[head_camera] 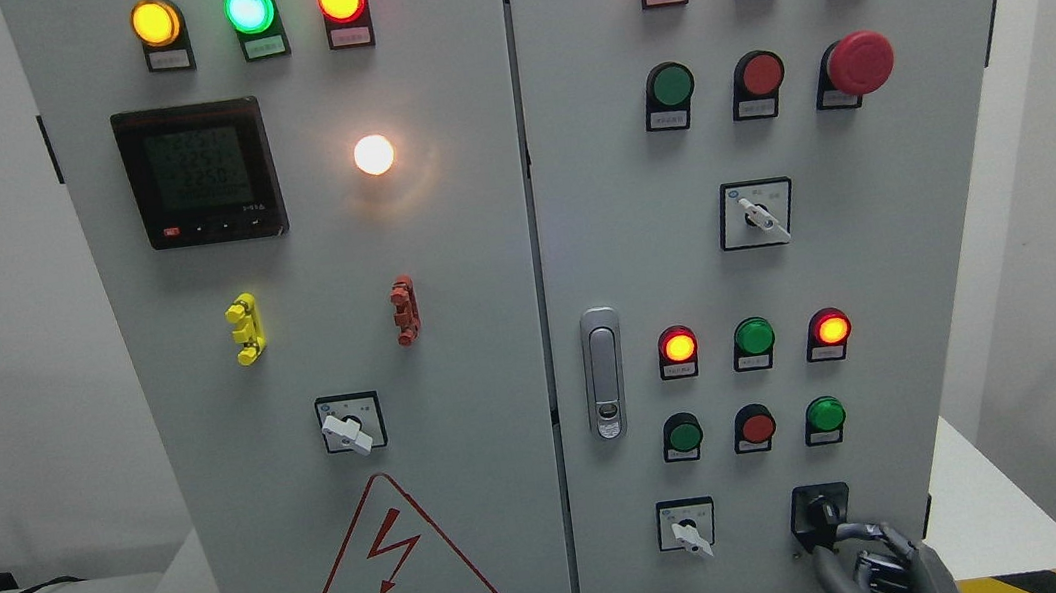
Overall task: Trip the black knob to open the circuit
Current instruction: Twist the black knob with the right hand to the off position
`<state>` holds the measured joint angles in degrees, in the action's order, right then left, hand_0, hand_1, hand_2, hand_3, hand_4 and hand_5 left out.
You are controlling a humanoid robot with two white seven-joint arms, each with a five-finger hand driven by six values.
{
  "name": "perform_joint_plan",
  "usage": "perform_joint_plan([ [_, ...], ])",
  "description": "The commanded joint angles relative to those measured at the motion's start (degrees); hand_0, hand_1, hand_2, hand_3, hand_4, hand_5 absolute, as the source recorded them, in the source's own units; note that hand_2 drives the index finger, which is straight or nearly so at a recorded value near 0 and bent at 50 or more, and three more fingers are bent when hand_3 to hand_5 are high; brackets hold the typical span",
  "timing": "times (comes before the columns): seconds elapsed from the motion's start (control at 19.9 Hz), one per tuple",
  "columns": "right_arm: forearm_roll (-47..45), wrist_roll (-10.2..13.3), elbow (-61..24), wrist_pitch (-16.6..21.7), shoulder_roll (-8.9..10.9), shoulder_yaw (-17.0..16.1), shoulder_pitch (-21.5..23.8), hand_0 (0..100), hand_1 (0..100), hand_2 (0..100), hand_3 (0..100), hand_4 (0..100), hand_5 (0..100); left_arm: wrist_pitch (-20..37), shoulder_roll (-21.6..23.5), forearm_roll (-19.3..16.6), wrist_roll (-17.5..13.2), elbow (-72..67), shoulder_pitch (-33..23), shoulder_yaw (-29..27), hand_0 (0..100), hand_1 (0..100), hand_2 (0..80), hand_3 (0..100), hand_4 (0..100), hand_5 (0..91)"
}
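Now right hand (873, 564) touching black knob (822, 512)

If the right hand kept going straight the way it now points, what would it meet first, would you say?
Most likely the black knob. The right hand reaches up and left from the lower right, fingertips at or just beside the knob. Whether they already touch it is unclear, since depth is hard to judge from this view.

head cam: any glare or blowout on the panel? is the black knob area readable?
Head view: the round white lamp is blown out, casting a warm halo on the grey cabinet door; the black-framed digital meter shows washed-out digits; small labels are too soft to read; the black rotary knob is dim but distinguishable, the right hand's grey fingers reaching it.
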<state>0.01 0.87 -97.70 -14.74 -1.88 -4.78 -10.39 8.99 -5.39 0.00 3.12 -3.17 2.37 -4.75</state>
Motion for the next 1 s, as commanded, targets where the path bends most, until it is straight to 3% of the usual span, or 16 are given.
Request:
perform_joint_plan([
  [0.0,1.5,-0.2,-0.8,0.1,-0.93,0.7,0.1,43,79,46,100,99,93,0.0,-0.1,-1.8,0.0,0.0,0.0,0.0,12,39,0.0,0,0,0.0],
  [0.95,1.5,-0.2,-1.2,-0.6,-2.16,2.1,0.1,43,79,46,100,99,93,0.0,0.0,-1.8,0.0,0.0,0.0,0.0,12,39,0.0,0,0,0.0],
])
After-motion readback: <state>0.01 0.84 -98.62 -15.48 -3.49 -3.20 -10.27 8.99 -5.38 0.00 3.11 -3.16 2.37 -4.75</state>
